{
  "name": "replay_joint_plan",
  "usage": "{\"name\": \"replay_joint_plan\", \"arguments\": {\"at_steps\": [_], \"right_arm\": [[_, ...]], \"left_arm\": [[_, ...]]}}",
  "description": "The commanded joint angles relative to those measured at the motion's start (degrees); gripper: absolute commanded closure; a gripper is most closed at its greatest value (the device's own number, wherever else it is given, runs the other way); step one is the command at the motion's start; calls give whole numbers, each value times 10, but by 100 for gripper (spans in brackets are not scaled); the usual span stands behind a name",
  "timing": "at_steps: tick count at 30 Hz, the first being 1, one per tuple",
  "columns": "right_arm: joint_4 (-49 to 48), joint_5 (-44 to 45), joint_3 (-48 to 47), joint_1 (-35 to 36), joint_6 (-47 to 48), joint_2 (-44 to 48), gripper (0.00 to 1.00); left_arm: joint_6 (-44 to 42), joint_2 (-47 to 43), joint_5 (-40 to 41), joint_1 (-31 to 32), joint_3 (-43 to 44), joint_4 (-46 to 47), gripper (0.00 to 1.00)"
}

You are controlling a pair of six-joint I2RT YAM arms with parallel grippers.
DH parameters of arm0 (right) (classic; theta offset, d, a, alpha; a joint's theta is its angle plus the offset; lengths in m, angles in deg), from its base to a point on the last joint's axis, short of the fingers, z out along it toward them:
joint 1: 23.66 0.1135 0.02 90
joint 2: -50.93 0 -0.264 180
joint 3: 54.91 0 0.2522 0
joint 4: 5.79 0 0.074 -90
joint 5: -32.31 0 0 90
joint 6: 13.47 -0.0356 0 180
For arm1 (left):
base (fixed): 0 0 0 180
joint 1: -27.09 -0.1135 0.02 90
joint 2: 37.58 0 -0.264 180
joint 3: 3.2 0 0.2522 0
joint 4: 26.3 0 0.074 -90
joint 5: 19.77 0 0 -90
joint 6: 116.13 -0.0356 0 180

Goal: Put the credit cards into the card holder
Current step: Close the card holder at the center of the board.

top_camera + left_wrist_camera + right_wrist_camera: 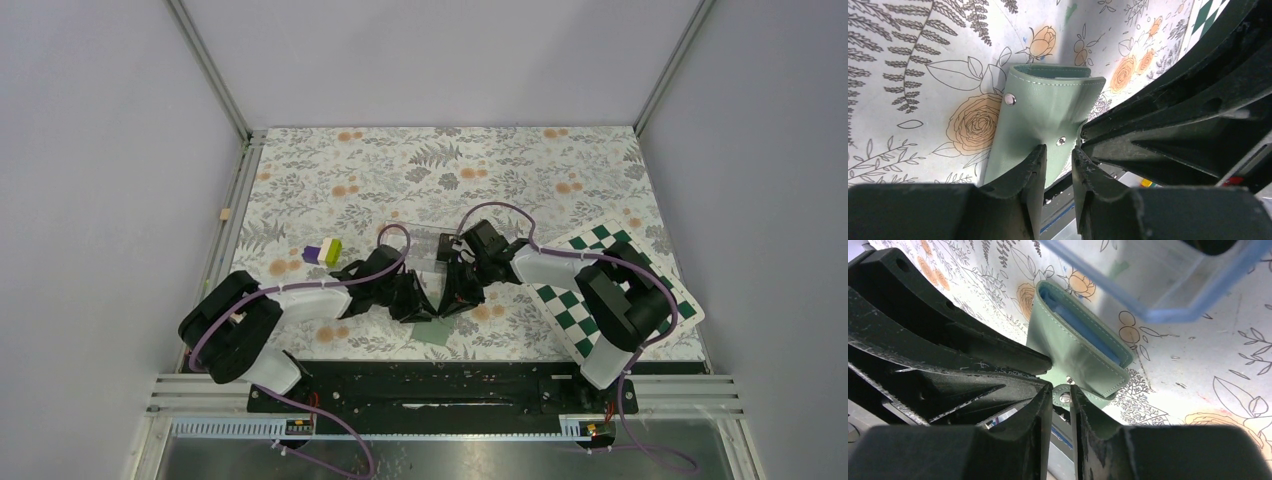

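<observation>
Wallet [437, 332] sits by the middle of the bench's [400, 165] near edge, both arms converged on it from either side. Left claw [1058, 162]: fingers nearly together, a narrow gap with the wallet's lower edge running down into it, but it is not yet clamped on the wallet. One metal snap [1061, 141] sits just above that gap; a second snap [1010, 99] is on the wallet's left edge. The wallet is sage green with pale stitching, folded, its far flap edge standing up a bit off the floral bench surface. Right claw [1061, 405]: fingers close together with the small snap tab [1064, 398] pinched between them, clamped on the wallet. From the right wrist view the wallet gapes slightly and a blue inner pocket [1083, 325] shows along the fold opening. The two claws' tips are almost touching each other at the wallet's near end. Clear box [415, 245] sits just beyond the claws, towards the bench centre. Small purple, white and green blocks [323, 252] are left of the box. Green-and-white chequered board [560, 305] lies towards the near right corner, partly under the right arm.
</observation>
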Motion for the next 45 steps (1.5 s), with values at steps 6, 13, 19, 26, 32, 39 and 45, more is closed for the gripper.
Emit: {"name": "replay_joint_plan", "arguments": {"at_steps": [6,13,19,26,32,39,45], "right_arm": [[15,18,-9,4,-2,-20,77],[15,21,-10,5,-4,-26,77],[15,19,-10,5,-5,-32,77],[19,19,-15,4,-6,-35,76],[20,19,-16,5,-5,-34,76],[22,18,-18,5,-4,-33,76],[27,18,-22,5,-2,-29,75]], "left_arm": [[43,-22,-45,-7,-35,112,79],[57,-21,-53,-8,-47,140,70],[76,-25,-51,-9,-61,167,69],[37,-2,-51,-8,-23,92,71],[26,12,-53,-8,-7,73,77],[26,30,-65,-7,1,84,87],[13,36,-66,-6,13,70,99]]}}
